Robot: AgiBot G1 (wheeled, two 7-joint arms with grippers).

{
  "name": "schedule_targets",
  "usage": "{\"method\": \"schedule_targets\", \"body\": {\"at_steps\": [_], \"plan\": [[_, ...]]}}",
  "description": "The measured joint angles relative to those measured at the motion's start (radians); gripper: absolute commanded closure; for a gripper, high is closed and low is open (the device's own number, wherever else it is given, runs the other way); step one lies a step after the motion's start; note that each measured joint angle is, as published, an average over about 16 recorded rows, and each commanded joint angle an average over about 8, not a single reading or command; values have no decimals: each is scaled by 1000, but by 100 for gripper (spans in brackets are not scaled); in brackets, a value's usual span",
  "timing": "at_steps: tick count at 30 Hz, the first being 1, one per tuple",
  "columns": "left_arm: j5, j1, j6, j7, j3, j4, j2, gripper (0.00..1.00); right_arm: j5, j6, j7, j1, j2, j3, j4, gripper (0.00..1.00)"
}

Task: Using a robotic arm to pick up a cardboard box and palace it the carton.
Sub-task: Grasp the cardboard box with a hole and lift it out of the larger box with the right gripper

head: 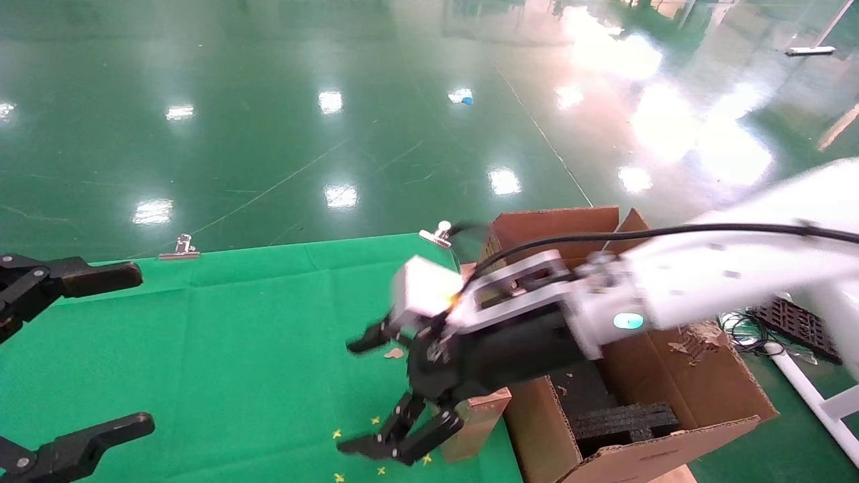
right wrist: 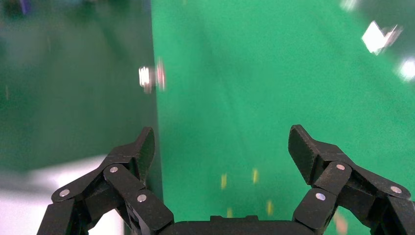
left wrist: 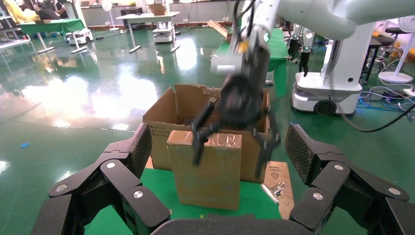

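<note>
L gripper (head: 100,349), bare black linked fingers, sits parked at the near left edge over the green cloth-covered table (head: 221,335), fingers spread wide w/ nothing btwn them. White tubular robotic arm (head: 711,275) reaches in from the right, its black R gripper (head: 366,396) angled down-left over the cloth, fingers spread, empty. Small sealed brown cardboard box (head: 473,419) stands upright on the cloth just right of the near finger, beside the large brown corrugated carton (head: 671,396) w/ black foam inside.

The robotic arm (head: 725,268) reaches in from the right, its right hand (head: 366,396) splayed wide (nothing between its fingers); the left hand (head: 74,349) waits, likewise spread.
</note>
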Motion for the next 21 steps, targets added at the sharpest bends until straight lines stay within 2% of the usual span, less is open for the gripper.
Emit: {"method": "schedule_targets", "body": {"at_steps": [5,9,14,21], "plan": [[0,0,0,0,0,0,0,0,-173,-46,111,159,-80,-161,1,0],[0,0,0,0,1,0,0,0,-253,-66,170,288,-125,-285,3,0],[-1,0,0,1,1,0,0,0,-287,-73,212,443,-152,-441,5,0],[-1,0,-1,1,2,0,-1,0,-281,-67,235,620,-174,-653,9,0]]}}
